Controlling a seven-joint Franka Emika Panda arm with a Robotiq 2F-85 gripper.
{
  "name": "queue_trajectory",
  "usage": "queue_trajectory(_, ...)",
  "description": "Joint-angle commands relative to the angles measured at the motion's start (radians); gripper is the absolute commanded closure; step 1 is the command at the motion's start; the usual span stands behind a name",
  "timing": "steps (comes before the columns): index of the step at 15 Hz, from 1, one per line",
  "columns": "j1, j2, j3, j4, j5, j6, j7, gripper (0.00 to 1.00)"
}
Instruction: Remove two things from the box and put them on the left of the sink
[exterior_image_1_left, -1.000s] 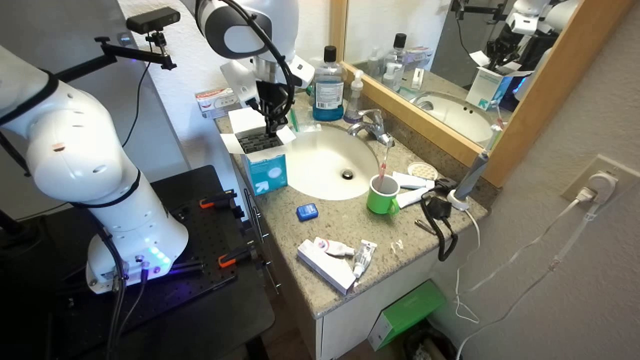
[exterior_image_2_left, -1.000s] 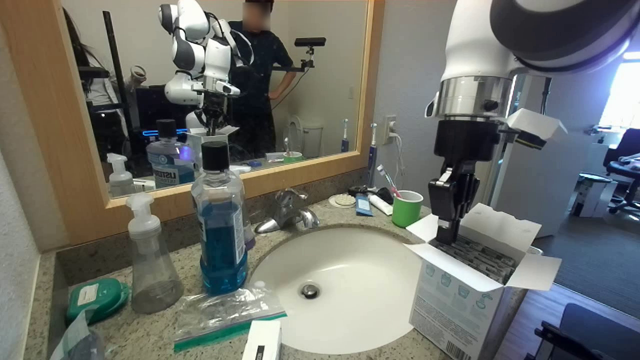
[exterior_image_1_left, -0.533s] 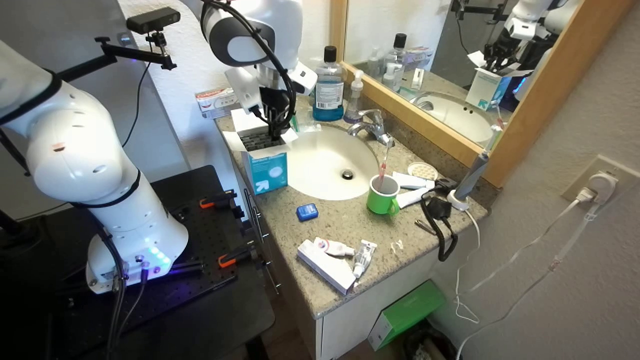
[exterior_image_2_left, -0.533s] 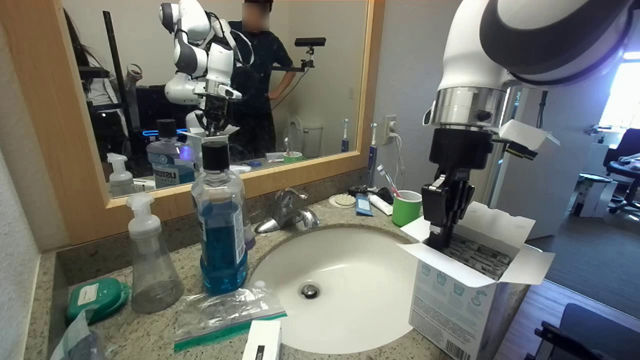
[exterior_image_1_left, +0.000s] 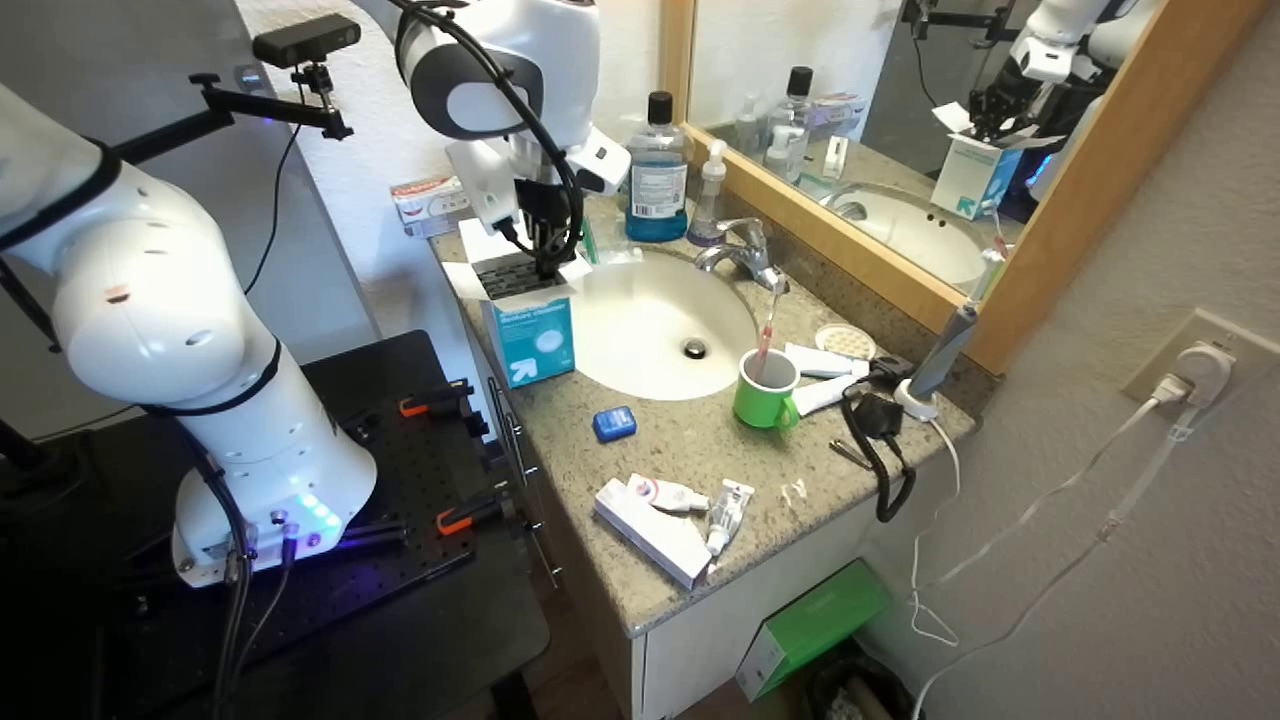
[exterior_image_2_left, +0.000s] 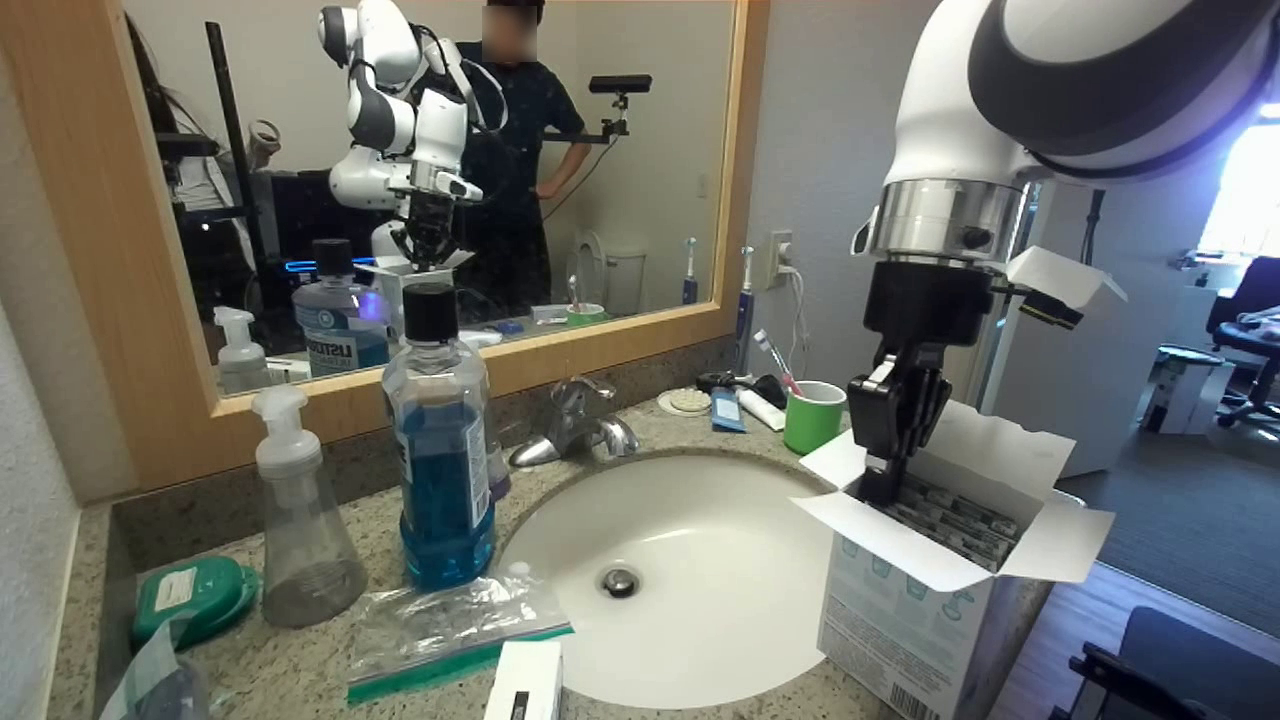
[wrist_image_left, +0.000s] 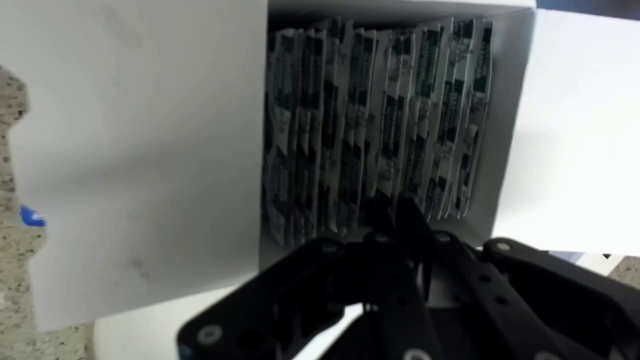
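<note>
The box (exterior_image_1_left: 535, 345), white and teal with its flaps spread open, stands upright on the counter at the sink's edge. It shows in both exterior views (exterior_image_2_left: 900, 625), and its wide flap (wrist_image_left: 140, 150) fills the left of the wrist view. Thin packets (wrist_image_left: 350, 110) stand in a tight row inside it. My gripper (exterior_image_2_left: 880, 490) points down with its fingertips inside the box, at one end of the packets. In the wrist view the fingertips (wrist_image_left: 392, 210) are close together with a narrow gap and packet edges between them. It is hard to tell whether they pinch a packet. The sink (exterior_image_1_left: 640, 350) lies beside the box.
A blue mouthwash bottle (exterior_image_2_left: 440, 500), a soap pump (exterior_image_2_left: 300, 530), a plastic bag (exterior_image_2_left: 450, 630) and a small white box (exterior_image_2_left: 525, 680) stand on one side of the sink. A green cup (exterior_image_1_left: 762, 400), a blue case (exterior_image_1_left: 613, 424) and tubes with a carton (exterior_image_1_left: 652, 535) are on the other.
My gripper has moved down among the packets since one second ago, then shifted slightly in the last half second. The box's top and flaps have shifted a little toward the sink.
</note>
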Motion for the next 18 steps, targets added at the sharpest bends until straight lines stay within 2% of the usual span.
queue_trajectory(1,0.000,-0.042,0.000,-0.058,0.024,0.033,-0.021,0.95)
queue_trajectory(6,-0.012,-0.134,0.019,-0.078,-0.017,-0.010,0.020,0.97)
queue_trajectory(13,-0.012,-0.233,0.084,-0.023,-0.120,-0.117,0.097,0.94)
queue_trajectory(14,-0.005,-0.223,0.083,-0.013,-0.119,-0.124,0.093,0.70)
queue_trajectory(15,-0.001,-0.215,0.084,-0.007,-0.117,-0.126,0.084,0.70)
queue_trajectory(16,0.003,-0.193,0.080,-0.004,-0.107,-0.115,0.074,0.91)
queue_trajectory(17,0.008,-0.177,0.074,-0.004,-0.097,-0.105,0.064,0.90)
queue_trajectory(18,0.007,-0.170,0.067,-0.010,-0.091,-0.099,0.060,0.63)
